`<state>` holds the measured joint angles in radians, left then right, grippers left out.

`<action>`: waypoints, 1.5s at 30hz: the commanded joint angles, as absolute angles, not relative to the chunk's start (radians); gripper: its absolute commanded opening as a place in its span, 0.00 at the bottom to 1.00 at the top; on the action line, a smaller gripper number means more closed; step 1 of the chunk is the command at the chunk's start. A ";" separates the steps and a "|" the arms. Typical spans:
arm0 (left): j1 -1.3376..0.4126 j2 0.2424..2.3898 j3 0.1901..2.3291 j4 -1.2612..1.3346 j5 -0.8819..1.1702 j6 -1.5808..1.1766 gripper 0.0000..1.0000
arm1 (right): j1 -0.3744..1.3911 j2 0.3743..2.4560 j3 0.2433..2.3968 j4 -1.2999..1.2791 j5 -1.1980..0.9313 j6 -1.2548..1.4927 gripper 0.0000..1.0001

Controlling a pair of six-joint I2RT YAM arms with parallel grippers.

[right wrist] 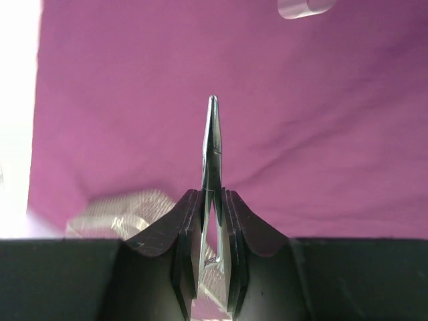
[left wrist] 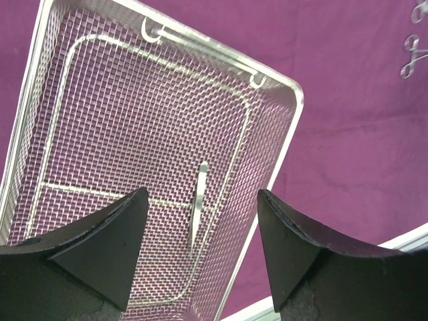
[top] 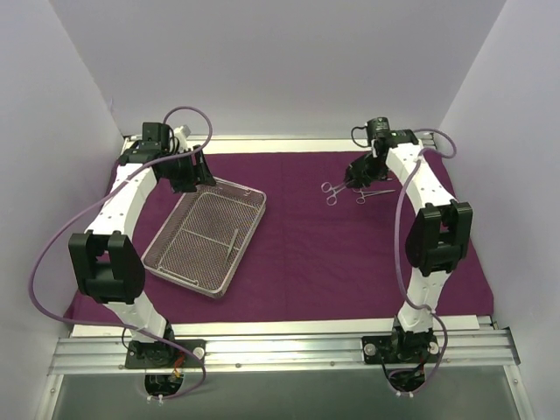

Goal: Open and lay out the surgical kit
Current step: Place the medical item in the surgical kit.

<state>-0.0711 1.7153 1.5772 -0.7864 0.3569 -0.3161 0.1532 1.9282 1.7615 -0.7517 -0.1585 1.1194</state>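
The dark purple cloth wrap (top: 350, 254) lies spread flat, bearing the rectangular silver wire-mesh tray (left wrist: 134, 107) on its left part, with one slim metal instrument (left wrist: 198, 200) on the fine grid. The left gripper (left wrist: 204, 197) hangs over the tray, its black wedge-shaped jaws apart and empty. The right gripper (right wrist: 210, 197) is clamped on a thin shiny tapered instrument (right wrist: 212, 134), near two ring-handled instruments (top: 331, 191) lying on the cloth

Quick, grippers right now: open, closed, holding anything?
Left gripper: open, empty, over the mesh tray.
Right gripper: shut on a thin metal instrument.
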 commanded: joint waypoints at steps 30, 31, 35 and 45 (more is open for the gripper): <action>-0.069 1.810 1.624 -0.851 0.357 -0.262 0.74 | -0.123 2.218 1.776 -1.028 0.057 1.321 0.00; -0.069 1.813 1.624 -0.850 0.359 -0.264 0.74 | -0.124 2.226 1.781 -1.025 0.051 1.321 0.00; -0.069 1.818 1.629 -0.851 0.362 -0.265 0.74 | -0.133 2.241 1.802 -1.019 0.043 1.324 0.00; -0.069 1.833 1.641 -0.847 0.368 -0.279 0.74 | -0.158 2.287 1.847 -1.020 0.038 1.312 0.00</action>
<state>-0.0711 1.8301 1.5921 -0.8562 0.3492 -0.2806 -0.1509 2.2631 1.8210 -0.9520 0.0151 1.2945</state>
